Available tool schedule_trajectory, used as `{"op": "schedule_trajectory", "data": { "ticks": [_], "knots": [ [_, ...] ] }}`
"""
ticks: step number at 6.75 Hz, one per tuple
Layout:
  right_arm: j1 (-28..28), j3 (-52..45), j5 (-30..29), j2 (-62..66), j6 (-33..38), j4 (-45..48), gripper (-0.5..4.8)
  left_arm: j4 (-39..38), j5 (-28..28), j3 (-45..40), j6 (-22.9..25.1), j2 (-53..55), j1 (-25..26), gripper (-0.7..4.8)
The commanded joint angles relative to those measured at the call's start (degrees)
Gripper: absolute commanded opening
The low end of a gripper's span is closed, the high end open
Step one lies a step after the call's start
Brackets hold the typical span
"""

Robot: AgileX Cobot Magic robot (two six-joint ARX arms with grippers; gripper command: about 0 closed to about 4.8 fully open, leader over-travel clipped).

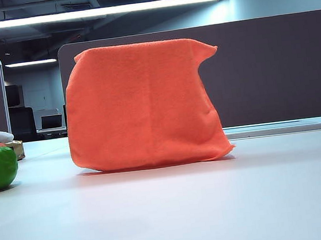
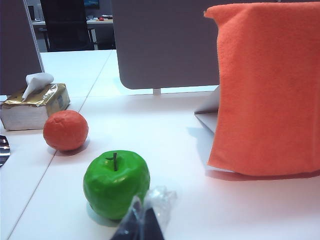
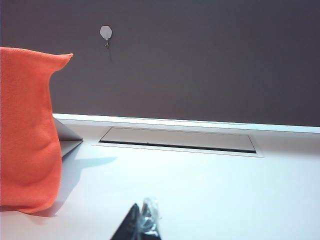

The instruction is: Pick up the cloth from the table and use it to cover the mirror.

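Note:
The orange cloth (image 1: 141, 105) hangs draped over an upright shape in the middle of the white table (image 1: 217, 206), its lower edge reaching the tabletop. The mirror is hidden under it; only a grey slanted piece (image 2: 209, 107) sticks out behind the cloth's edge. In the left wrist view the cloth (image 2: 267, 90) hangs ahead of my left gripper (image 2: 142, 220), which is shut and empty, well above the table beside the green apple. In the right wrist view my right gripper (image 3: 142, 225) is also shut and empty, apart from the cloth (image 3: 27, 135). Neither gripper shows in the exterior view.
A green apple (image 2: 116, 182), an orange (image 2: 65, 130) and a gold tissue box (image 2: 35, 105) sit at the table's left. A grey-brown partition (image 1: 270, 67) with a small hook (image 3: 105, 33) stands behind. A flat cable hatch (image 3: 177, 140) lies in the tabletop at the back right.

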Motion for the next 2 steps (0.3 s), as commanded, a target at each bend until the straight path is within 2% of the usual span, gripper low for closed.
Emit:
{"op": "schedule_trajectory", "data": {
  "ticks": [1,2],
  "knots": [
    [0.0,0.0,-0.2,-0.1,0.2,0.7,-0.05,0.5,-0.2,0.1,-0.2,0.1,0.0,-0.05],
    [0.0,0.0,-0.2,-0.1,0.2,0.7,-0.05,0.5,-0.2,0.1,-0.2,0.1,0.0,-0.05]
  ]
}}
